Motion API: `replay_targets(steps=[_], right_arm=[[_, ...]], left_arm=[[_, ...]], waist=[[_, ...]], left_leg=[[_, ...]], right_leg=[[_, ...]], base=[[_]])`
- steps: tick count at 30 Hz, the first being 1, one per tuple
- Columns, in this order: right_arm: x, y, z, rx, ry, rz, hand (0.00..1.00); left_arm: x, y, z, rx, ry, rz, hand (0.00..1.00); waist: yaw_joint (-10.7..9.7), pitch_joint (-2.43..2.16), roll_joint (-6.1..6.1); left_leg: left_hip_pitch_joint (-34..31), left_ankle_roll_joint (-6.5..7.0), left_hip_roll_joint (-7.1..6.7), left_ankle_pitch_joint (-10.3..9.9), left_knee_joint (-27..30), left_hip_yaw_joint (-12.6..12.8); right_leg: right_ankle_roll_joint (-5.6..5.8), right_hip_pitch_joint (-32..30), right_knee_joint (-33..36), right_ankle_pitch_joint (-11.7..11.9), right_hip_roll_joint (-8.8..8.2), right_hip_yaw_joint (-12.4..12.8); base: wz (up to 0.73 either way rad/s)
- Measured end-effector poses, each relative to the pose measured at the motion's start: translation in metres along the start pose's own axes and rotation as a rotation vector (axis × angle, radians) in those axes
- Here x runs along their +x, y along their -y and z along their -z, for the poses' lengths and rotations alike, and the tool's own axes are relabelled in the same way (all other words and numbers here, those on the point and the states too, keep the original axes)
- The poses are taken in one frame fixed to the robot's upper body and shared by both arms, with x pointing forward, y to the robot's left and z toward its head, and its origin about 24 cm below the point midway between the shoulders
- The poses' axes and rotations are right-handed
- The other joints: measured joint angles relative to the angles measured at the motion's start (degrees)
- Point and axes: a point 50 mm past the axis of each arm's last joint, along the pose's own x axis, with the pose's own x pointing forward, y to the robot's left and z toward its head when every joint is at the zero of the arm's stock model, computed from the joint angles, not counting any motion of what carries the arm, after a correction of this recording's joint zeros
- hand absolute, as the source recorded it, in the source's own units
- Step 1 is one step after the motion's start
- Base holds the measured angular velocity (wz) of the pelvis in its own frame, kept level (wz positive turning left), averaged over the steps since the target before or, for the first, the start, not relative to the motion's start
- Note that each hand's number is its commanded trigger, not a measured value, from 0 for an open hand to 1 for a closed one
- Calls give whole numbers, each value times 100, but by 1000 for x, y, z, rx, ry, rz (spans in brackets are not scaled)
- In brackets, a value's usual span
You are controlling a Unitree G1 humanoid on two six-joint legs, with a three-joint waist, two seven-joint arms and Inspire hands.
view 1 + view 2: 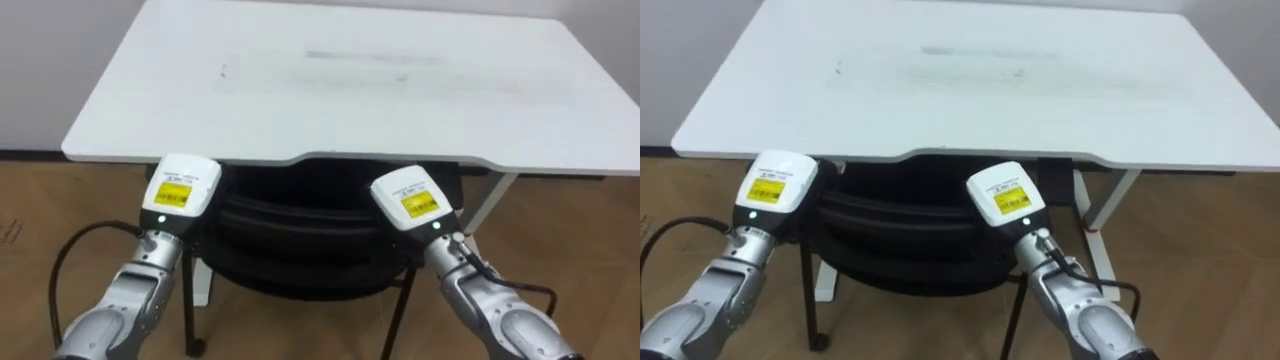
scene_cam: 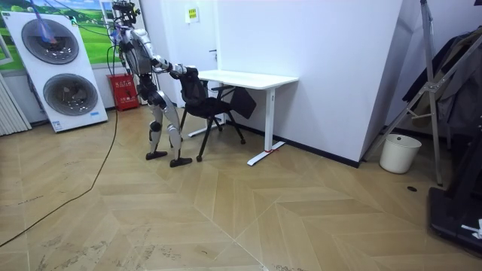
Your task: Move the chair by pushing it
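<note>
Right, I have the robot standing on the wooden floor (image 2: 226,211) at the near side of the white desk (image 1: 350,90), both arms stretched forward onto the black chair (image 1: 300,240). In the eye views the backrest sits just under the desk's near edge and the seat is tucked partly beneath the top. The left hand (image 1: 180,190) rests at the left end of the backrest's top and the right hand (image 1: 412,200) at the right end, well apart. What I see is the backs of both; the fingers are hidden against the chair, so I cannot tell whether they lie flat on it or curl over it. The step in hand, as I judge it, is the push itself—driving the chair straight away under the desk. To do it well I would load both hands evenly so the chair does not swing toward the desk's leg (image 1: 495,200) on the right, and step forward rather than over-reach. The backrest reads as curved black bands, padded or mesh, probably a little yielding. The chair's legs are thin dark tube, and the desk top is a smooth matte white slab with rounded corners—a hard edge that a hand could catch under.
</note>
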Motion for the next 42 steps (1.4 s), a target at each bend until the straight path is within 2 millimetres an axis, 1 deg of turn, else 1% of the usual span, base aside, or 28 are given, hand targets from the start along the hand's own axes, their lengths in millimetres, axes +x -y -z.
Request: replay_targets(steps=[1,2,3,4,5,6,7,8,9,10,11,12,13,14,16,18,21,24,26,29,31,33,35,36,40,41,42], right_arm=[[-1,-1,1,0,0,-7,100],[-1,-2,1,3,0,-10,100],[-3,-4,1,2,-5,-12,100],[-6,-6,2,6,-12,-13,100],[-7,-7,3,9,-14,-15,75],[-10,-9,3,14,-19,-15,27],[-13,-9,4,16,-23,-12,0],[-14,-10,5,16,-26,-11,0],[-14,-10,5,14,-25,-13,0],[-15,-11,5,13,-24,-18,0],[-15,-12,6,10,-25,-20,0],[-17,-12,8,3,-27,-24,0],[-18,-12,9,-1,-29,-26,0],[-19,-12,10,1,-33,-25,0],[-19,-13,11,2,-43,-26,0],[-19,-13,10,3,-43,-29,0],[-20,-12,8,11,-48,-28,0],[-20,-10,7,19,-46,-21,0],[-19,-9,6,29,-46,-18,0],[-18,-8,7,48,-55,-9,0],[-18,-7,10,56,-61,-3,0],[-18,-6,13,77,-62,-3,0],[-19,-4,15,79,-58,-4,0],[-20,-2,19,75,-57,-3,0],[-21,5,27,85,-34,9,0],[-21,7,28,82,-27,13,0],[-22,10,30,86,-18,20,0]], left_arm=[[0,1,0,1,0,2,100],[-1,1,0,1,-1,2,100],[-1,2,-1,3,1,4,100],[-1,3,-3,3,5,7,100],[-2,3,-4,3,8,8,82],[-1,4,-7,1,15,8,44],[-1,5,-11,1,22,7,0],[-2,5,-12,0,24,6,0],[-3,6,-13,-2,21,8,0],[-6,8,-14,-7,13,13,0],[-7,8,-15,-13,9,14,0],[-8,9,-19,-26,1,14,0],[-7,9,-22,-44,-14,8,0],[-6,9,-23,-57,-27,6,0],[-3,8,-27,-87,-61,5,0],[-2,7,-28,-113,-79,7,0],[1,3,-29,-137,-100,9,0],[1,1,-30,-160,-112,13,0],[1,1,-30,-172,-120,11,0],[2,0,-32,-219,-144,3,0],[4,-3,-33,-286,-160,1,0],[5,-4,-32,-332,-175,-2,0],[5,-6,-32,-353,-179,-10,0],[6,-7,-32,-363,-180,-15,0],[7,-13,-28,-377,-168,-47,0],[7,-15,-27,-375,-162,-53,0],[5,-18,-23,-378,-158,-67,0]], waist=[[-38,2,-6],[-67,7,-16],[-122,11,-12],[-197,11,-11],[-239,9,-14],[-266,6,-8],[-265,-30,-46],[-262,-31,-44],[-232,-39,-60],[-230,-51,-76],[-231,-57,-76],[-225,-79,-78],[-221,-83,-78],[-220,-85,-77],[-225,-90,-77],[-226,-94,-68],[-233,-91,-58],[-243,-83,-12],[-240,-82,-6],[-241,-64,20],[-234,-43,51],[-232,-36,63],[-231,-37,63],[-239,-38,63],[-240,-41,69],[-237,-42,71],[-239,-39,76]], left_leg=[[1,-11,54,-7,35,20],[2,-11,66,-7,40,10],[-4,-9,108,-6,41,1],[-7,-8,165,-5,31,3],[-15,-8,179,-5,12,3],[-17,0,169,3,-54,1],[2,13,130,110,-153,-12],[25,-11,108,175,-208,-30],[113,-54,37,281,-352,-26],[221,-40,-45,350,-531,-6],[275,-39,-76,392,-635,17],[343,8,-130,474,-806,46],[386,33,-171,547,-932,52],[386,38,-180,582,-957,55],[405,56,-227,594,-980,48],[441,67,-244,591,-999,44],[447,19,-252,587,-1007,31],[451,21,-255,586,-1023,31],[454,20,-255,587,-1026,31],[455,15,-259,595,-1027,32],[447,28,-259,600,-1029,29],[444,32,-259,604,-1029,26],[436,21,-260,614,-1029,29],[409,20,-269,624,-1029,30],[298,53,-283,660,-1009,33],[262,54,-285,661,-995,40],[230,58,-288,679,-993,52]], right_leg=[[-20,55,4,-14,-11,-116],[-21,84,-4,-15,-21,-163],[-20,148,-46,-15,-29,-258],[-17,237,-132,-14,1,-301],[-14,264,-163,-12,10,-299],[22,280,-228,12,28,-224],[84,273,-263,55,39,-123],[121,273,-286,93,61,-50],[156,266,-312,208,77,101],[180,263,-329,238,64,238],[203,270,-355,255,51,283],[239,289,-442,321,49,389],[243,324,-542,405,50,462],[250,336,-592,444,50,481],[241,374,-667,511,50,585],[213,436,-731,546,51,612],[166,472,-782,577,51,624],[169,489,-823,590,51,625],[167,491,-823,592,52,626],[169,491,-822,601,51,629],[172,488,-826,602,65,669],[172,484,-822,602,67,690],[180,472,-824,607,68,711],[190,447,-822,614,68,733],[219,343,-825,634,66,775],[211,310,-828,651,66,780],[171,276,-846,688,69,803]], base=[[28],[32],[41],[46],[46],[32],[21],[-4],[-19],[-22],[-18],[-9],[-5],[0],[0],[4],[5],[0],[0],[0],[0],[0],[0],[0],[0],[-5],[-4]])
